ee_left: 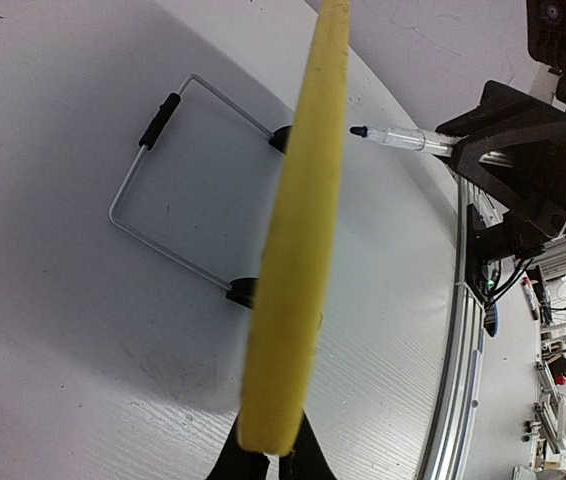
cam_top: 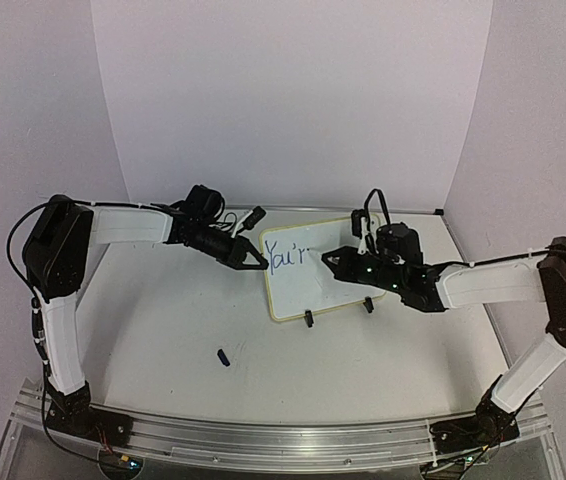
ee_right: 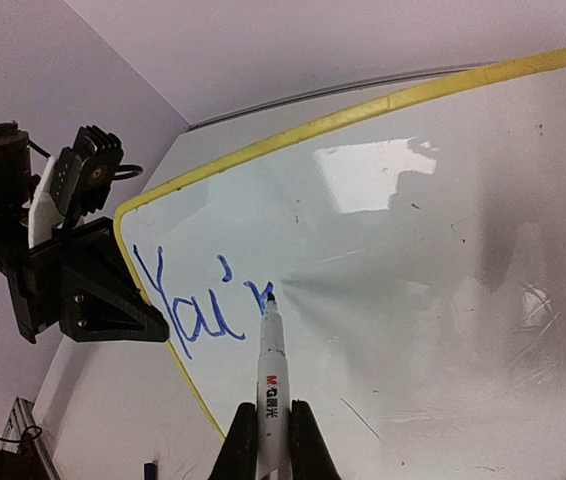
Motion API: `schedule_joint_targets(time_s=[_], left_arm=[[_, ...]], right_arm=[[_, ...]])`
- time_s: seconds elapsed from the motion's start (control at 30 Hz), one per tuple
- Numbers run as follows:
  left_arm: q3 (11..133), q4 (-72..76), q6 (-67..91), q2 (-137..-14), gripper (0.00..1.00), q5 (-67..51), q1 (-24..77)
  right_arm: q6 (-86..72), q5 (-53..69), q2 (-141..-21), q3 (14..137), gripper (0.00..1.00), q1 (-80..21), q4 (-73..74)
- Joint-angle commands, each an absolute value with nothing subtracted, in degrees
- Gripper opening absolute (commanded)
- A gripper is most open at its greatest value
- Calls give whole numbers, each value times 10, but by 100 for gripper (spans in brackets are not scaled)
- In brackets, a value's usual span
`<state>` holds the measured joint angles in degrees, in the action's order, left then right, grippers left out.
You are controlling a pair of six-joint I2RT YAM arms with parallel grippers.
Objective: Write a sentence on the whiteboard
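Observation:
The whiteboard (cam_top: 335, 275) stands tilted on its wire stand at mid-table, yellow rim (ee_right: 363, 108) around it. Blue lettering "You'r" (ee_right: 195, 300) sits at its upper left, also seen from above (cam_top: 288, 257). My right gripper (ee_right: 271, 425) is shut on a white marker (ee_right: 272, 380); the marker's tip touches the board at the end of the "r". My left gripper (ee_left: 273, 462) is shut on the board's left edge (ee_left: 298, 230), seen edge-on as a yellow strip. From above, the left gripper (cam_top: 259, 262) is at the board's upper left corner and the right gripper (cam_top: 331, 258) is over the board.
A small dark marker cap (cam_top: 223, 356) lies on the table in front of the board. The wire stand (ee_left: 158, 190) with black clip feet (cam_top: 308, 319) props the board. An aluminium rail (cam_top: 263, 440) runs along the near edge. White walls enclose the back and sides.

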<state>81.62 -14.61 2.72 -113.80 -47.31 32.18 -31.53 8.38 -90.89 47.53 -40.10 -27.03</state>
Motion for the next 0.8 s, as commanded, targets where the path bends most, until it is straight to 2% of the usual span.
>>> schedule_joint_targets(time_s=[0.0,0.77], left_arm=[[830,-168,13,-1151,0,-468,332],[830,-169,12,-1150,0,-467,333]], right_arm=[[-320,81,-926,485,0,-397,-288],[-330,29,-898,464,0,-389,-284]])
